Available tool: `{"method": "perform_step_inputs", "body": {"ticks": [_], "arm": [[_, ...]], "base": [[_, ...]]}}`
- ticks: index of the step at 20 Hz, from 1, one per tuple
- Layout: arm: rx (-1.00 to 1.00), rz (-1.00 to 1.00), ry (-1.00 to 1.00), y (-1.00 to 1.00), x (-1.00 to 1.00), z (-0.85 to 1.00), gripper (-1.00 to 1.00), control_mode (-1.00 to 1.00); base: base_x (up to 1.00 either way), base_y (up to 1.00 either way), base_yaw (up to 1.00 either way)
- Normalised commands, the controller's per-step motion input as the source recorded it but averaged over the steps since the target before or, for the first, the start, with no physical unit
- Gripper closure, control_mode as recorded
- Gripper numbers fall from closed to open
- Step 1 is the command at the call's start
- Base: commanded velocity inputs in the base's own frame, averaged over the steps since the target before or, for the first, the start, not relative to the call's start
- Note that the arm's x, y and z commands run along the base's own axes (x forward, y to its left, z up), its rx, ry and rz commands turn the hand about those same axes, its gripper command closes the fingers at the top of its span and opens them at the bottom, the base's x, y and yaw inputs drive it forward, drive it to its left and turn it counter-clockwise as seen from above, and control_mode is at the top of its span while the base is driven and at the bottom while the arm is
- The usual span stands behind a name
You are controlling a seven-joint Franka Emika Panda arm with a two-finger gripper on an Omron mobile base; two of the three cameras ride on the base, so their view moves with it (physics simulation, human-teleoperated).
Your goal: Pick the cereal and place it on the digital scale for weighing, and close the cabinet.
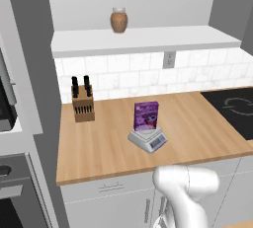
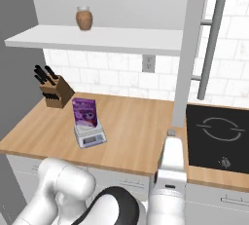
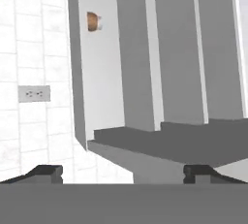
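Note:
The purple cereal (image 1: 146, 115) box stands upright on the digital scale (image 1: 148, 140), mid-counter; both also appear from the right as the cereal (image 2: 84, 112) and the scale (image 2: 90, 135). The grey cabinet is open: its door (image 2: 190, 53) juts out edge-on toward me, with the silver bar handle (image 2: 210, 48) on its right face. My gripper (image 2: 171, 134) points upward just below the door's lower edge, far right of the cereal. In the hand view the gripper (image 3: 123, 173) is open, its fingertips (image 3: 46, 171) wide apart and empty, facing the cabinet's underside (image 3: 160, 140).
A brown jar (image 1: 118, 19) sits on the open cabinet shelf (image 1: 148, 40). A knife block (image 1: 83, 104) stands at the counter's back left. A black cooktop (image 2: 219, 136) lies right of the door. A wall outlet (image 2: 148, 63) is on the tiled backsplash.

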Motion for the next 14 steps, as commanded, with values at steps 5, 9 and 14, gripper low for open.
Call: {"method": "perform_step_inputs", "body": {"ticks": [5, 9, 14], "arm": [[0.11, 0.01, -0.03, -0.76, 0.1, 0.0, -1.0, -1.0], [0.08, 0.0, 0.0, -0.95, 0.35, -0.09, -1.0, -1.0], [0.08, 0.0, 0.0, -0.71, 0.5, -0.02, -1.0, -1.0]], "base": [[0.0, 0.0, 0.0], [0.0, 0.0, 0.0], [0.0, 0.0, 0.0]]}}
